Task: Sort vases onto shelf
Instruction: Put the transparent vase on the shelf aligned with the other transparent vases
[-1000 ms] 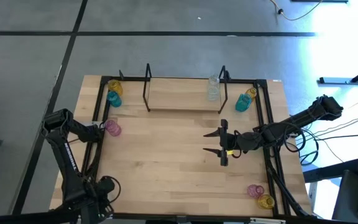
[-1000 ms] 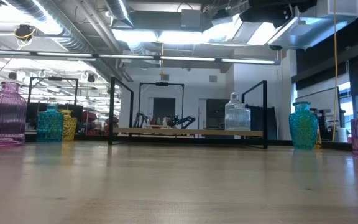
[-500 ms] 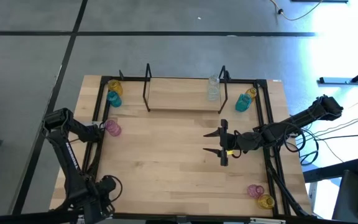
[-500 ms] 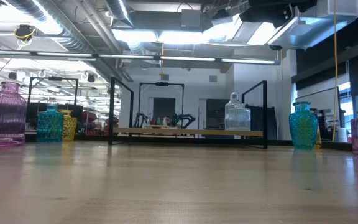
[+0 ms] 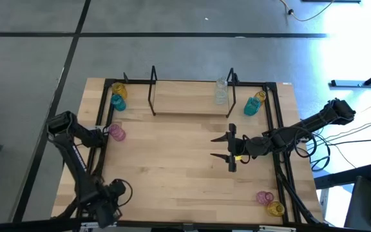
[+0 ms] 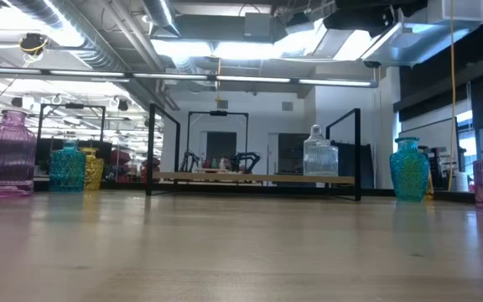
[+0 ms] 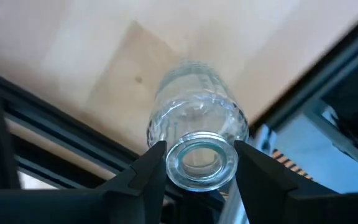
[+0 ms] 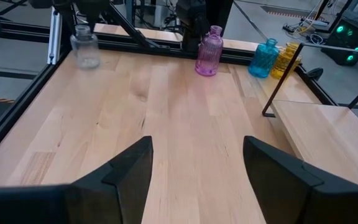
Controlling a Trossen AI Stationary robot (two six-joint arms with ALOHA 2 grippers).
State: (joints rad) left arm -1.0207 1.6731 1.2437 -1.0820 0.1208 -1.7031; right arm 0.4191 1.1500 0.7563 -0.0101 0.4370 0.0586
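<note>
From above, the left arm folds back on itself along the table's left edge, and the left gripper ends low over the near-left corner. The right arm reaches in from the right edge, nearly level, with the right gripper pointing left over bare wood at mid-table. Its fingers are spread wide and hold nothing. The shelf lies along the far edge, with one clear vase on the shelf at its right end. A yellow vase, a teal vase and a pink vase stand off its left end. Another teal and yellow pair stands right of the shelf, and a pink and yellow pair sits at the near-right corner.

The low view shows part of the right arm at its top edge, the shelf and the upright vases beyond the tabletop.

In the left wrist view, the left gripper's fingers press against both sides of the rim of a clear corner vase, pinching its neck with the mouth towards the camera.

In the right wrist view, the right gripper's parted fingers frame bare wood. The clear corner vase stands across the table beneath the left arm.
</note>
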